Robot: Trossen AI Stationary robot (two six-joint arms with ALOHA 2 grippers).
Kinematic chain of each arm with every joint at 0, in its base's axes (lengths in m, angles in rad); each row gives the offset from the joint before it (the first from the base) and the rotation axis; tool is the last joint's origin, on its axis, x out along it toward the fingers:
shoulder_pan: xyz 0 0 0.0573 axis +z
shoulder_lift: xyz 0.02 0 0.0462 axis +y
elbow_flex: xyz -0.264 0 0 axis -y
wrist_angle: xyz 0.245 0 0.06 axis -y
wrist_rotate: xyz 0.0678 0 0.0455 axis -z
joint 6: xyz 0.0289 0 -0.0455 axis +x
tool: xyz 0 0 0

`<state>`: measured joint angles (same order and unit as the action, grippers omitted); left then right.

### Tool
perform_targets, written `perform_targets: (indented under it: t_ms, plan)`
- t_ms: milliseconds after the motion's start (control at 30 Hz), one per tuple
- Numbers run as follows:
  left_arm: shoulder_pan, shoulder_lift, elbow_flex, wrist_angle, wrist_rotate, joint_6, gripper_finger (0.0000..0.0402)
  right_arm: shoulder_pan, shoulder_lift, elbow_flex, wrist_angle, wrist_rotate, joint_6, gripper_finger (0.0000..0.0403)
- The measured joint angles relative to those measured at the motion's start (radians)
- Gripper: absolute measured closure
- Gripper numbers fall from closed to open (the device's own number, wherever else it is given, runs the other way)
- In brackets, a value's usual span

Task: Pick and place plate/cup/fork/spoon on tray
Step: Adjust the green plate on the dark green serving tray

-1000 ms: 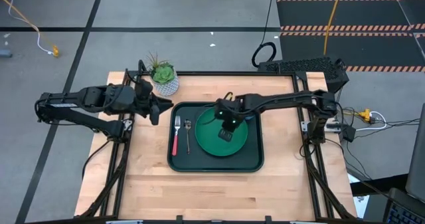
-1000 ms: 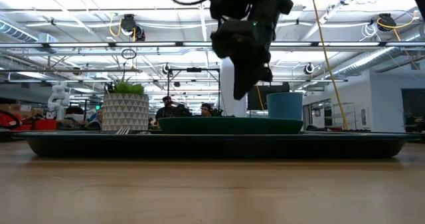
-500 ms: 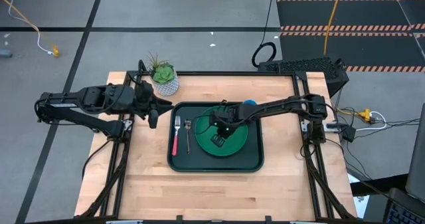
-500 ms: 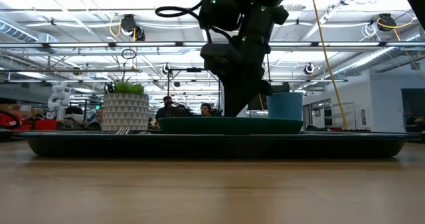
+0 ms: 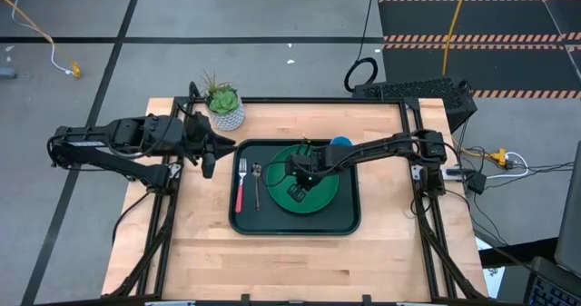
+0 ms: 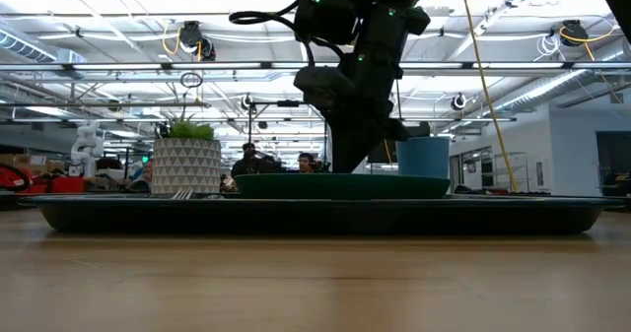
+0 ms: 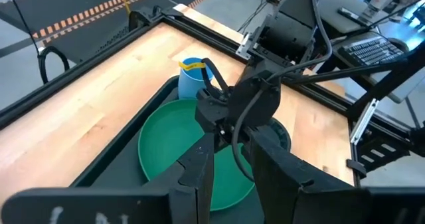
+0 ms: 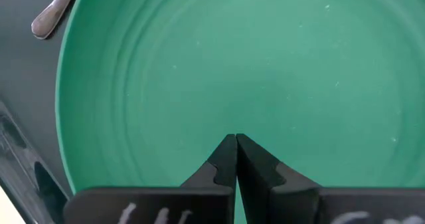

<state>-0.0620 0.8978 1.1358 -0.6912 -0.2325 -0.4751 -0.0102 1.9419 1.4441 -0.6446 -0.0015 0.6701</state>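
The right hand (image 5: pixel 297 184) hangs low over the green plate (image 5: pixel 327 193), its two fingers (image 8: pixel 226 159) pressed together and holding nothing. The plate lies flat in the dark tray (image 5: pixel 352 222) on the wooden surface (image 5: pixel 200 251). The blue cup (image 5: pixel 341 143) stands on the tray at the plate's far edge. The fork (image 5: pixel 241 185) and the spoon (image 5: pixel 257 184) lie side by side on the tray, left of the plate. The left hand (image 5: pixel 208 150) waits by the tray's left rim near a speckled plant pot (image 5: pixel 225 113), its fingers (image 7: pixel 194 177) a little apart and empty.
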Motion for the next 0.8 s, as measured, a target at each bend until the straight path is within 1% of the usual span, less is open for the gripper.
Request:
perform_targets:
  t_ms: [167,267,433,567,800]
  plan:
    - [0.0,0.0,0.0,0.033,0.0,0.023,0.0302,0.004,0.0,0.0,0.0,-0.018,0.03,0.0403]
    - [-0.006,0.0,0.0,0.095,0.004,0.06,0.0302,0.009,0.003,0.0,0.0,-0.052,0.043,0.0403]
    - [-0.021,0.0,0.001,0.19,0.006,0.129,0.0302,0.03,0.005,-0.001,-0.006,-0.054,0.075,0.0403]
    - [-0.024,0.0,0.001,0.194,0.007,0.131,0.0303,0.043,0.005,-0.001,-0.007,-0.054,0.084,0.0403]
    - [-0.033,0.0,0.001,0.194,0.007,0.125,0.0303,0.069,0.006,-0.036,-0.008,-0.052,0.151,0.0403]
